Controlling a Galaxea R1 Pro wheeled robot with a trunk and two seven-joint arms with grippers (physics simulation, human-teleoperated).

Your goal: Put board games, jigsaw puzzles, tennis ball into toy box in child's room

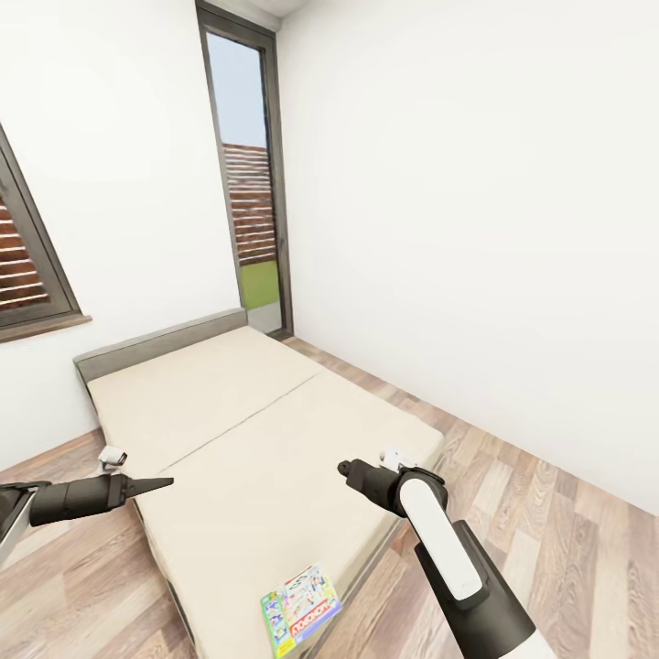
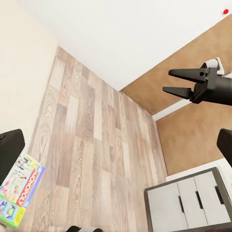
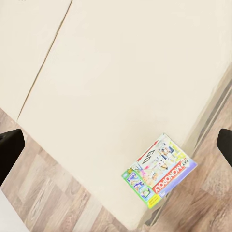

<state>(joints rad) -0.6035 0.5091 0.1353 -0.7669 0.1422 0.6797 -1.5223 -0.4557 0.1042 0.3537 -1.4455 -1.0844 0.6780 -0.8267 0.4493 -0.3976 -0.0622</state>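
Lying flat near the foot corner of the bed (image 1: 247,439), a board game (image 1: 300,608) is seen at the lower centre of the head frame — a pale blue-green box with a red band lettered in white, one corner close to the mattress edge. The beige mattress is crossed by a widthwise seam, and a low grey headboard (image 1: 156,343) is set against the white wall at centre left.

The left gripper (image 1: 157,483) is held at the lower left of the head frame, above the bed's near side, with its dark fingers spread wide open; it is empty. The right gripper (image 1: 346,469) is shown right of centre, over the mattress, and its state cannot be told there. In the left wrist picture that right gripper (image 2: 169,81) appears at the upper right with its two fingers parted and nothing between them — released.

A tall narrow window (image 1: 247,183) is seen in the far corner, and wood flooring (image 1: 549,513) surrounds the bed.
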